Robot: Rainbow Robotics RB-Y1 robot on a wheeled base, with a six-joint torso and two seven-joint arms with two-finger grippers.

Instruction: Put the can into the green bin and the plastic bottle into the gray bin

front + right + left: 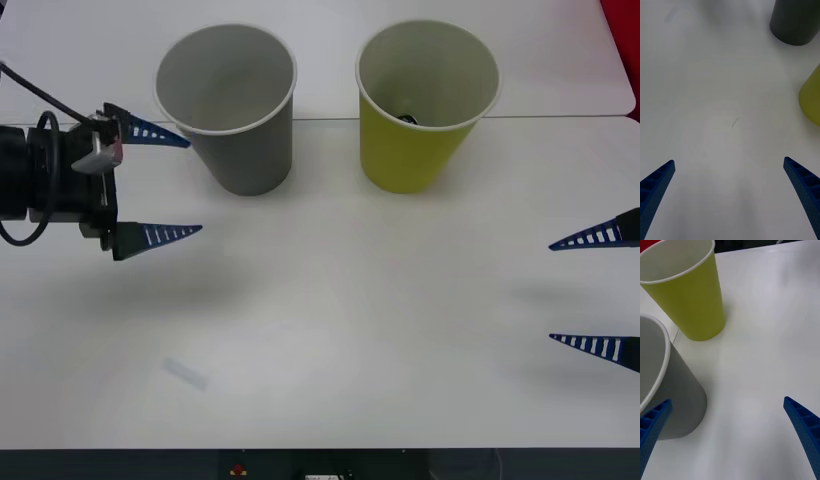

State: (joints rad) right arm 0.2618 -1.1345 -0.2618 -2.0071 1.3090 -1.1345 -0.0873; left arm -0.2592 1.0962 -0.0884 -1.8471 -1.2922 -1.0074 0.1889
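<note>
Standing on a plain white surface are two bins: the gray bin beside the green bin, where something dark, perhaps the can, shows inside. Two hands hang spread and empty: left hand beside gray, right hand well apart.

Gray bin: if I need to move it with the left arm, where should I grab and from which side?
Grip the gray bin low on its wall, coming level from the robot's left, where the open left gripper already sits. It stands upright and tapers downward, so the narrower lower body probably fits between the fingers better than the wide rim.
</note>
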